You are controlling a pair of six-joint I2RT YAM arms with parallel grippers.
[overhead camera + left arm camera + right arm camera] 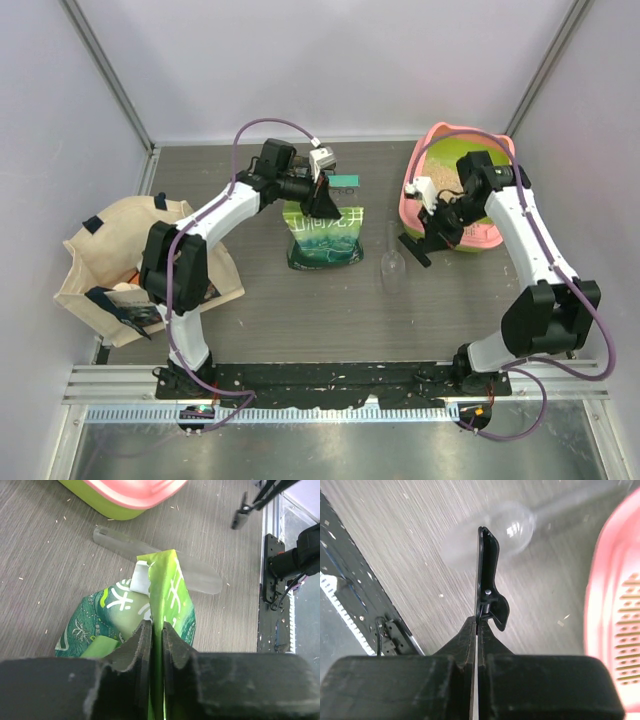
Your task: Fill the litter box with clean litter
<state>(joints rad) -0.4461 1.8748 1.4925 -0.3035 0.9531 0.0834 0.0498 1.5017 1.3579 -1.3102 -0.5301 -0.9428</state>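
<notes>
– Litter box (445, 130): where?
– Far right of the surface (300, 320), toward the back, partly under the right wrist. Well apart from the green bag (325, 240) standing mid-surface.
– Litter?
– In sight as loose grains in the box, with a few strays on the surface. Basin contents: light brown litter.
– Step in hand?
– Looks like clipping the bag closed. Left fingers (135, 650) clamped on the folded top edge, holding it upright. Right fingers (462, 647) pressed together on a black clip (489, 575), held in the air clear of the bag, near the clear scoop (392, 262) lying between bag and box.
– Next move?
– Probably bringing the clip over to the bag's folded top, then clipping it shut and letting go. Calls for a steady hold on that top edge, so as not to topple the bag.
– Count?
– One litter box, one bag, one scoop, one clip, one tote bag (110, 255) at far left, two arms.
</notes>
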